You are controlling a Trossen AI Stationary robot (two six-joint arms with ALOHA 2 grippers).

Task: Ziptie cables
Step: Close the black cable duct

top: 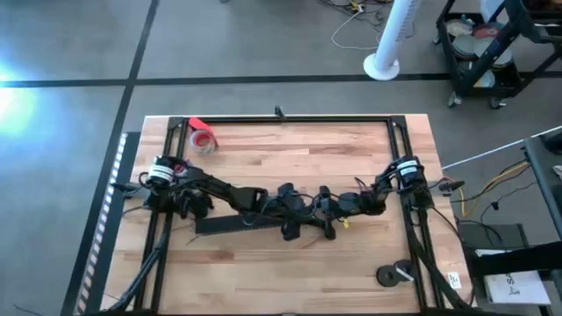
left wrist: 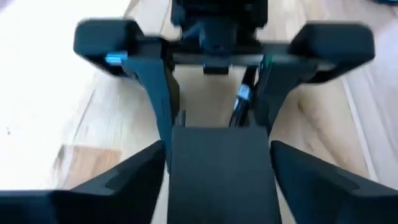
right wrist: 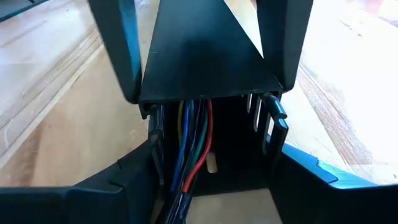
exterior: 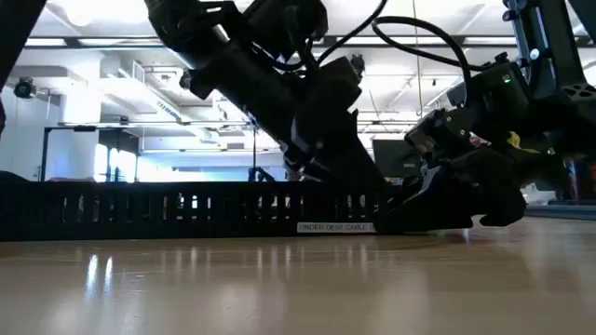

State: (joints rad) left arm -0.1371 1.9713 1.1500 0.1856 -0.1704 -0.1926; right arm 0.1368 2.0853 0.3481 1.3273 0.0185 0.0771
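Note:
A long black slotted cable tray (top: pixel 224 225) lies on the table, and its side wall (exterior: pixel 186 209) shows in the low view. The cables (right wrist: pixel 194 140), blue, red, green and yellow wires, run inside the tray under a flat black panel (right wrist: pixel 208 56). My left gripper (top: pixel 288 219) and my right gripper (top: pixel 329 219) face each other at the tray's right end, each shut on it. A thin wire with a pale tip (left wrist: pixel 241 99) shows between them. The ziptie is not in view. My left gripper has the flat black panel (left wrist: pixel 221 168) between its two fingers, one on each long edge, coming slanted down from the table's left along the tray. Whether the panel is lifted does not show. My right gripper holds the tray's right end between its fingers, one outside each side wall (right wrist: pixel 273 124), coming low from the table's right along the tray. The cables pass between its fingers. The tray's end rests on or close to the table.
A red tape roll (top: pixel 204 139) lies at the far left of the table. Two dark round objects (top: pixel 391 275) sit near the front right corner. A black frame (top: pixel 290 120) runs along the table's far and side edges. Bare wood lies in front of the tray.

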